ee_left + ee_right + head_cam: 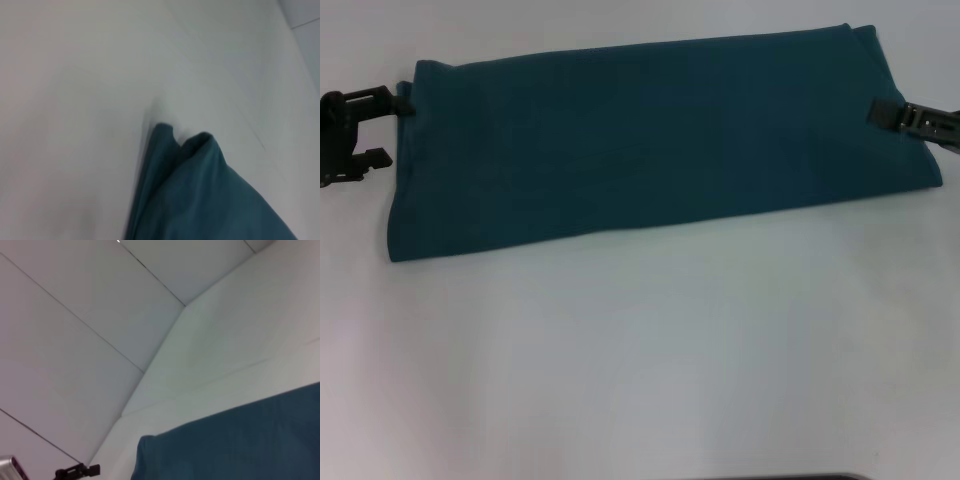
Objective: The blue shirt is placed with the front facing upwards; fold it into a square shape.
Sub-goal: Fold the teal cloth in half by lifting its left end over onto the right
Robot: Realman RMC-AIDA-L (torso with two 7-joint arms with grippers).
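Observation:
The blue shirt lies on the white table as a long plain teal rectangle, running left to right; no print or label shows. My left gripper is at the shirt's left end, open, its upper finger touching the far left corner. My right gripper lies over the shirt's right end with its fingers together on the cloth. The left wrist view shows a bunched end of the shirt. The right wrist view shows a shirt corner and the left gripper far off.
The white table spreads wide in front of the shirt towards me. White wall panels rise behind the table's far edge. A dark strip shows at the table's near edge.

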